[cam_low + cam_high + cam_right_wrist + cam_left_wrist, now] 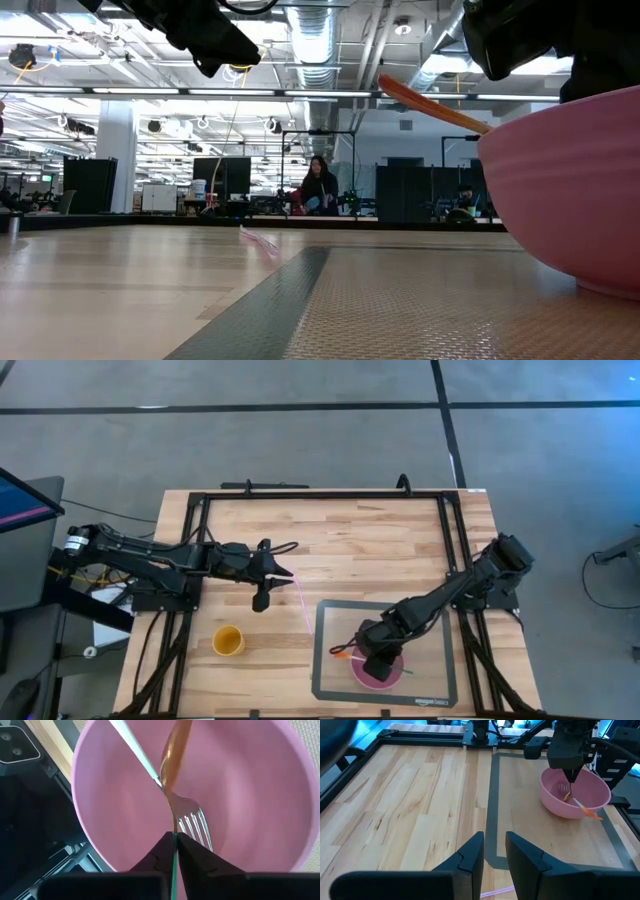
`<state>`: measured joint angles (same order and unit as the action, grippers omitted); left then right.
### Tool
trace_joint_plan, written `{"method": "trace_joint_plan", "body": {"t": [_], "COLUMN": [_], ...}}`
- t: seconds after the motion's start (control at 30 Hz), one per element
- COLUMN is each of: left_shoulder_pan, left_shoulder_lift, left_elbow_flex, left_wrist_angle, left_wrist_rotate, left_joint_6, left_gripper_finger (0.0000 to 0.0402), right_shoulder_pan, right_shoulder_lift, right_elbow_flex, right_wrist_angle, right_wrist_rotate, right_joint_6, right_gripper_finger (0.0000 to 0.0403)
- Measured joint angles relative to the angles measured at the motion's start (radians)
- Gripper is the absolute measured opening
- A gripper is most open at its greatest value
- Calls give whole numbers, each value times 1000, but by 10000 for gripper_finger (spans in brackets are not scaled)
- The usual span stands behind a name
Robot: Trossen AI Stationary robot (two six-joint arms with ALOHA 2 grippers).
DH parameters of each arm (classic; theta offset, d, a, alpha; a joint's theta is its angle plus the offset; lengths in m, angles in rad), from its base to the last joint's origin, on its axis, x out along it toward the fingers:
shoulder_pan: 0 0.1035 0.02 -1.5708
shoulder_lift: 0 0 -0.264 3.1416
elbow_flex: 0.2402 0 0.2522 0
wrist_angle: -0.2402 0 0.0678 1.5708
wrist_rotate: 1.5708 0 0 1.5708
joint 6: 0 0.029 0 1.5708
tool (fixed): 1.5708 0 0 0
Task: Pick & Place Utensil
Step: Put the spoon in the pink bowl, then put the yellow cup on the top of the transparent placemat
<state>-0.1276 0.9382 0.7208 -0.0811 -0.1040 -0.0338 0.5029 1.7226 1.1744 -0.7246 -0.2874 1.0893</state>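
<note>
The right gripper hangs over the pink bowl, its two dark fingers drawn together on a thin green handle that runs up between them. That handle seems to belong to a metal spoon whose head is inside the bowl, though the join between handle and head is hard to make out in the right wrist view. A metal fork also lies in the bowl, crossing just past the spoon, its pale, slim handle leaning out over the rim toward nine o'clock in the high view, with an orange end. In the low view the orange end sticks up and out over the bowl's edge.

The bowl stands on the grey mat, toward its six o'clock edge, and the mat covers the five o'clock part of the wooden table.

The left gripper hovers near the table's centre, at about ten o'clock from the bowl and well apart from it, its fingers parted with nothing between them. A thin pink straw lies on the wood just beside it, between it and the mat. A yellow cup stands at seven o'clock on the table.
</note>
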Motion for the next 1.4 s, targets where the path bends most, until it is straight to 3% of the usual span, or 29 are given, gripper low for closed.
{"method": "trace_joint_plan", "body": {"t": [0.3, 1.0, 1.4], "left_shoulder_pan": [0, 0, 0], "left_shoulder_lift": [0, 0, 0], "left_elbow_flex": [0, 0, -27], "left_wrist_angle": [0, 0, 12], "left_wrist_rotate": [0, 0, 0], "left_joint_6": [0, 0, 0], "left_gripper_finger": [81, 81, 81], "right_shoulder_pan": [-2, -21, -21], "right_shoulder_lift": [0, 0, 0], "right_elbow_flex": [0, 0, -1], "right_wrist_angle": [0, 3, 61], "right_wrist_rotate": [1, 1, 55], "right_joint_6": [0, -4, -139], "right_gripper_finger": [55, 56, 35]}}
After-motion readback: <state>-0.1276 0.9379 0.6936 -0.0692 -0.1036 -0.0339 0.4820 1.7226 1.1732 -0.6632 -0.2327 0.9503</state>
